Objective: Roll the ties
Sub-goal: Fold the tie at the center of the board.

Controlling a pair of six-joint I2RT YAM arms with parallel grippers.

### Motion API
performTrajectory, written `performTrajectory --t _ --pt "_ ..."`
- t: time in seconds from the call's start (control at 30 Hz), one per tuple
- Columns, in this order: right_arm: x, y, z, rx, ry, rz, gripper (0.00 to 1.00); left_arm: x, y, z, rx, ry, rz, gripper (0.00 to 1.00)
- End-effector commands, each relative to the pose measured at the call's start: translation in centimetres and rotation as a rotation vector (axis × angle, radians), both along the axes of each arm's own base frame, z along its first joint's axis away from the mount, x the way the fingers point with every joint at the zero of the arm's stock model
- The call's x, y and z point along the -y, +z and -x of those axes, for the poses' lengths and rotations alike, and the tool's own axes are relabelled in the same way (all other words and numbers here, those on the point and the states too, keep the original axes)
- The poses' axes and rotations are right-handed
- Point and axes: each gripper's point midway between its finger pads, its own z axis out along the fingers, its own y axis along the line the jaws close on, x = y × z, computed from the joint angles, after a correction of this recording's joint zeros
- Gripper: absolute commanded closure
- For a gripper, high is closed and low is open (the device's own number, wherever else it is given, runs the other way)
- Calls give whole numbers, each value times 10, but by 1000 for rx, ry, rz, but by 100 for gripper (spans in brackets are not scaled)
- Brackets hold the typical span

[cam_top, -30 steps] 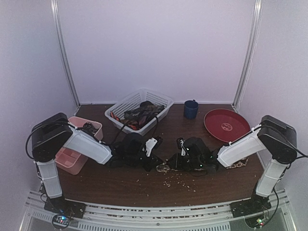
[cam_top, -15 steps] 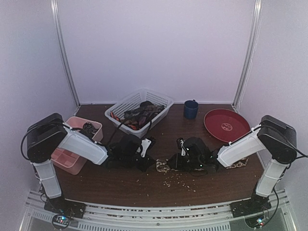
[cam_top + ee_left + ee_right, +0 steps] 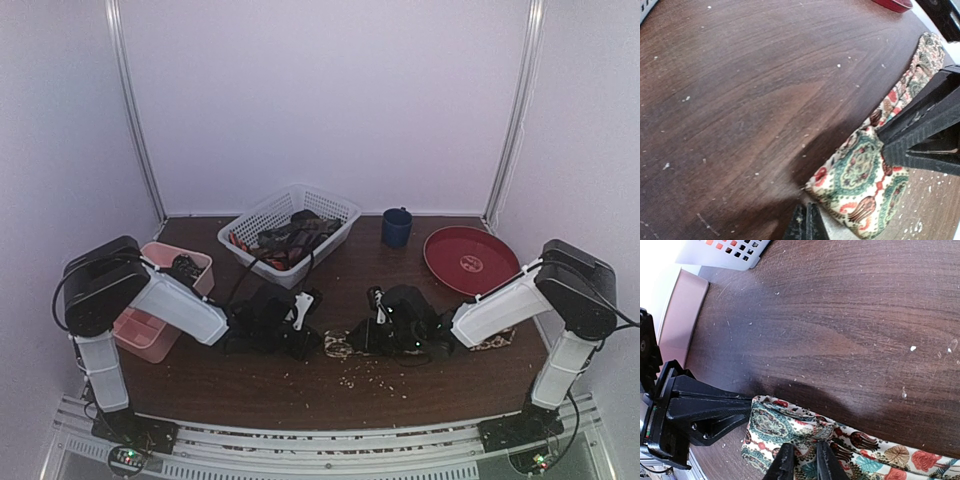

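Two robot arms reach inward over a dark wooden desk (image 3: 250,385). Between them lies a tie (image 3: 860,175), cream with green and red paisley. It runs left to right near the middle of the desk, and its broad end faces the left arm.

The right gripper (image 3: 801,460) has not moved over the last second. Its fingers are nearly together and pinch a raised fold of the tie close to that broad end.

The left gripper (image 3: 806,222) has slid a little to the left and its fingers have closed fully. Their tips sit just beside the edge of the tie's end. No fabric shows between them, though a thin corner could be caught out of sight.

This suggests the left side has not yet taken a firm hold. The tie lies flat, with no roll started, so the rolling is still to begin.

At the far side sit a white basket (image 3: 335,207) holding more ties, a blue cup (image 3: 397,227) and a red plate (image 3: 470,260). A pink tray (image 3: 150,330) sits at the left.
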Motion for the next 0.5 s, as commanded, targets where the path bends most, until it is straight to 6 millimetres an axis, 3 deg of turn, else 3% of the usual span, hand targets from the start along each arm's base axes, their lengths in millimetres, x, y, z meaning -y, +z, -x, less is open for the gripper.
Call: performTrajectory --t 0.0,0.47 --pt "7 -10 6 -22 -9 31 82 8 -4 7 -38 -26 59 100" --pt "15 -7 6 -9 -24 31 81 35 31 11 -35 -101 204 100"
